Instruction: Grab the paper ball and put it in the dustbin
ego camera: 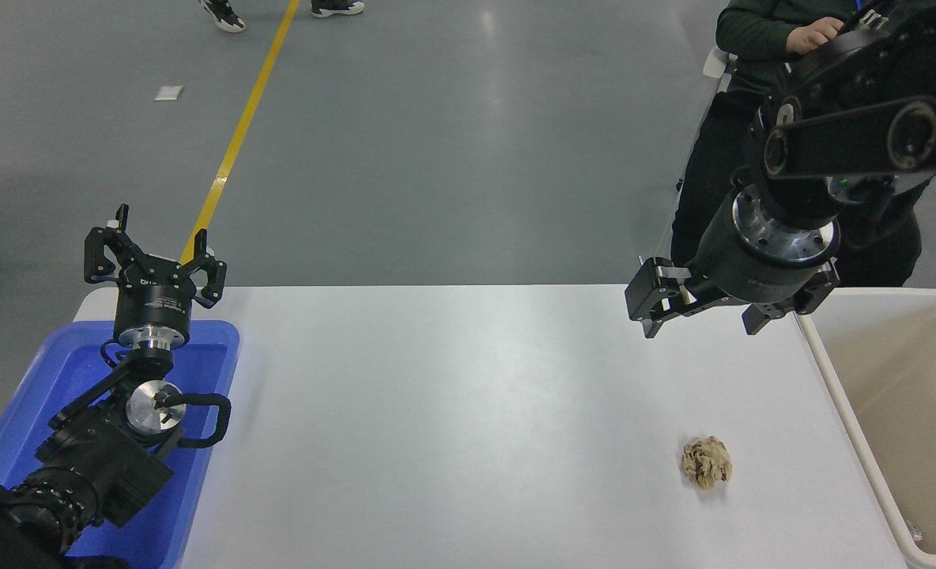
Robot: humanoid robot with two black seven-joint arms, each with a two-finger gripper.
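The paper ball [707, 461], a small crumpled tan wad, lies on the white table [452, 411] at the right, near the front. The dustbin [832, 371], a deep beige bin with a white rim, stands at the table's right edge, just right of the ball. My right gripper [701, 316] is open and empty, raised above the table, well behind the ball and left of the bin's far corner. My left gripper [156, 253] is open and empty, parked at the left above the blue tray.
A shallow blue tray [215, 371] sits at the table's left end under my left arm. A person in dark clothes [760, 47] stands at the far right behind my right arm. Grey floor with a yellow line [247, 118] lies beyond the table.
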